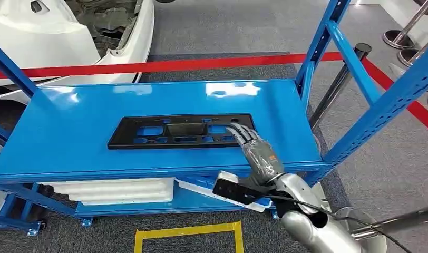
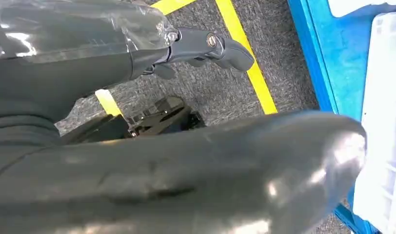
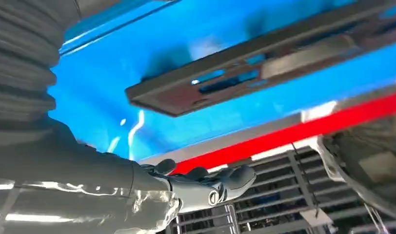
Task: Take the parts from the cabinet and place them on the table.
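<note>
I've got the right hand (image 1: pixel 252 145) moving fingers-spread, gripping nothing, over the black panel's (image 1: pixel 180 131) end (left hand's state I can't tell), so a one-ended lift could tip it off the blue shelf (image 1: pixel 69 137).

one black panel (image 1: pixel 181 130); one blue shelf rack (image 1: pixel 148 100); two white trays (image 1: pixel 109 191); one red tape line (image 1: pixel 164 65)

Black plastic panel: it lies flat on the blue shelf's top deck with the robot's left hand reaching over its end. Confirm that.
Not quite. The head view shows the right hand, not the left, reaching over the end of the black panel, which does lie flat on the blue shelf's top deck.
</note>
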{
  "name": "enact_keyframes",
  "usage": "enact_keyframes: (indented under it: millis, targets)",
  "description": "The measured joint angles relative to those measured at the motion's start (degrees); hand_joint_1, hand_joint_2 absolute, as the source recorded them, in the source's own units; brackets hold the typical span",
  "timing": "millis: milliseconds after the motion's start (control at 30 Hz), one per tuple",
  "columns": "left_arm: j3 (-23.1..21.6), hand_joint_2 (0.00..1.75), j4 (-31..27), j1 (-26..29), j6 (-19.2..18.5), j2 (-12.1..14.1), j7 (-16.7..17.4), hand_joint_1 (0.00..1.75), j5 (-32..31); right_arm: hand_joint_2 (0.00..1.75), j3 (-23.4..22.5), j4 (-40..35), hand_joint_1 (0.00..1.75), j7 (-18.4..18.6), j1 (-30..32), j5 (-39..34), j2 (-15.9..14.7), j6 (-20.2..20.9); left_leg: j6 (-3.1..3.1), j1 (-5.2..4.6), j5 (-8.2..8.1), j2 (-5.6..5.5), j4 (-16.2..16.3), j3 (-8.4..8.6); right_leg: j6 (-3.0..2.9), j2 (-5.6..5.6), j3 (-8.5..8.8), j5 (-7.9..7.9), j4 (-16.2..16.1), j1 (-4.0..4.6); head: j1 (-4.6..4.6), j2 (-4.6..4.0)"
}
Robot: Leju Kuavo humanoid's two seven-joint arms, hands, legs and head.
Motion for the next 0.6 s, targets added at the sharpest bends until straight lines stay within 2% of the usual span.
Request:
enact_keyframes:
  millis: [133,300,600]
  targets:
    - [-0.13,0.00,0.00,-0.21,-0.83,0.02,0.72,0.00,-0.39,1.75,0.22,0.02,0.00,0.68,-1.82,1.03,-1.56,1.99,-0.01,0.00,0.01,0.00,-0.21,0.07,0.00,0.00,0.02,0.00,-0.13,0.00,0.00,0.00]
    - [-0.22,0.00,0.00,-0.63,-0.92,0.02,1.29,0.00,-0.92,1.75,0.35,0.02,0.00,0.68,-4.01,1.07,-3.15,2.45,-0.02,0.00,0.02,-0.01,-0.36,0.12,0.01,-0.01,0.06,0.00,-0.25,0.00,0.00,0.00]
    - [-1.12,0.00,0.00,-1.87,-1.69,0.02,2.91,0.00,-2.56,1.75,1.88,1.73,0.00,-1.18,-7.05,-0.18,-3.94,5.05,-0.02,0.00,0.02,-0.02,-0.50,0.15,0.04,-0.02,0.11,-0.03,-0.31,0.01,0.00,0.00]
